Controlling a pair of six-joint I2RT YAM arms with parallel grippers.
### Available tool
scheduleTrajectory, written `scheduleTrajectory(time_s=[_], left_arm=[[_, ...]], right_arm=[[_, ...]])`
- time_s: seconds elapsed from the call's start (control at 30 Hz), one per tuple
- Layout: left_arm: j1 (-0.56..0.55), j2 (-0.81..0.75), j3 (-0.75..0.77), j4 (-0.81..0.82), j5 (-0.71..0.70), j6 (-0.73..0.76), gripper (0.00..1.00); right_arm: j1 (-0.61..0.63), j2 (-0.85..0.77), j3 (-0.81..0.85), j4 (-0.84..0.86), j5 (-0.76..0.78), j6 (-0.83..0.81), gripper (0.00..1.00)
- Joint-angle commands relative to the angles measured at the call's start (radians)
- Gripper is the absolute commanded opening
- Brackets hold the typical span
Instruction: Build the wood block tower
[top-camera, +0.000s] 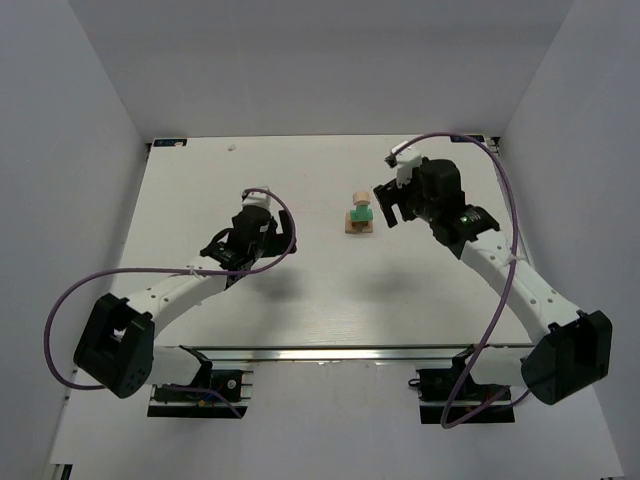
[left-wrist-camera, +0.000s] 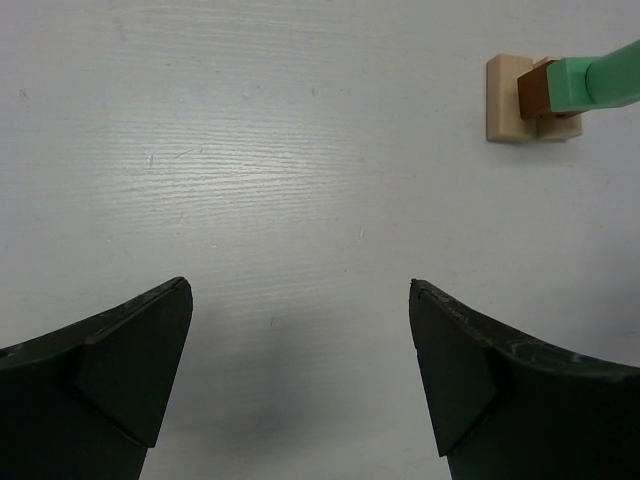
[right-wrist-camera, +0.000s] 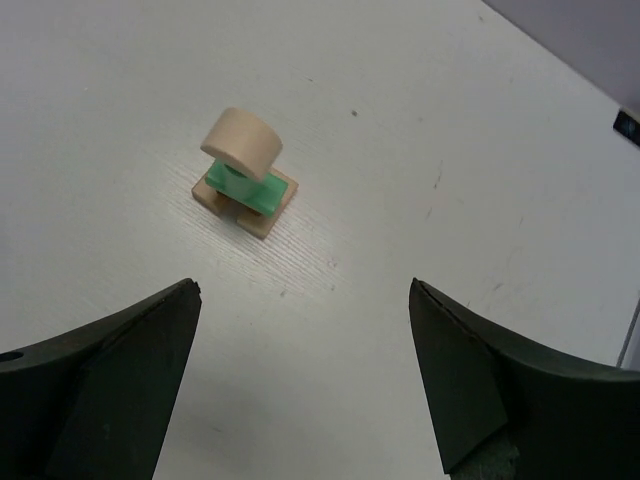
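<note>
The wood block tower (top-camera: 360, 213) stands on the white table (top-camera: 300, 300), a little right of centre and toward the back. It has a flat tan base, a dark brown block, mint green blocks and a pale tan half-round piece on top. It shows in the right wrist view (right-wrist-camera: 243, 170) and at the upper right of the left wrist view (left-wrist-camera: 545, 95). My right gripper (top-camera: 390, 207) is open and empty just right of the tower. My left gripper (top-camera: 240, 240) is open and empty, well to the tower's left.
White walls close the table at the back and on both sides. A metal rail (top-camera: 330, 352) runs along the near edge between the arm bases. Purple cables loop off both arms.
</note>
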Motion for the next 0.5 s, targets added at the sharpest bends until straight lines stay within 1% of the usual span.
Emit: scheduleTrajectory(time_s=[0.0,0.07,0.13,0.17,0.23,0.27,0.3,0.33,0.37,0.47], left_arm=[[0.004,-0.054,0.052,-0.05,-0.031,-0.03,0.98],[0.004,-0.047,0.066,-0.032,-0.028,-0.028,0.98],[0.004,-0.022,0.11,-0.02,-0.017,-0.025,0.98],[0.004,0.023,0.136,-0.027,-0.017,-0.021,0.98],[0.002,0.079,0.19,-0.038,-0.008,-0.015,0.98],[0.002,0.138,0.245,-0.041,0.001,-0.007,0.98],[0.001,0.168,0.269,-0.038,0.029,0.001,0.98],[-0.001,0.197,0.292,-0.035,0.03,0.005,0.98],[-0.002,0.258,0.347,-0.043,0.029,0.01,0.98],[-0.01,0.336,0.453,-0.063,0.018,0.019,0.98]], right_arm=[[0.0,-0.088,-0.074,0.15,0.185,0.277,0.89],[-0.002,-0.124,-0.102,0.191,0.23,0.281,0.89],[-0.005,-0.141,-0.101,0.17,0.28,0.3,0.89],[-0.013,-0.144,-0.096,0.144,0.3,0.338,0.89],[-0.02,-0.156,-0.107,0.142,0.34,0.349,0.89],[-0.029,-0.157,-0.111,0.144,0.354,0.352,0.89],[-0.037,-0.158,-0.122,0.15,0.363,0.356,0.89],[-0.042,-0.153,-0.125,0.152,0.363,0.359,0.89],[-0.055,-0.148,-0.127,0.153,0.363,0.359,0.89],[-0.082,-0.124,-0.13,0.158,0.354,0.366,0.89]])
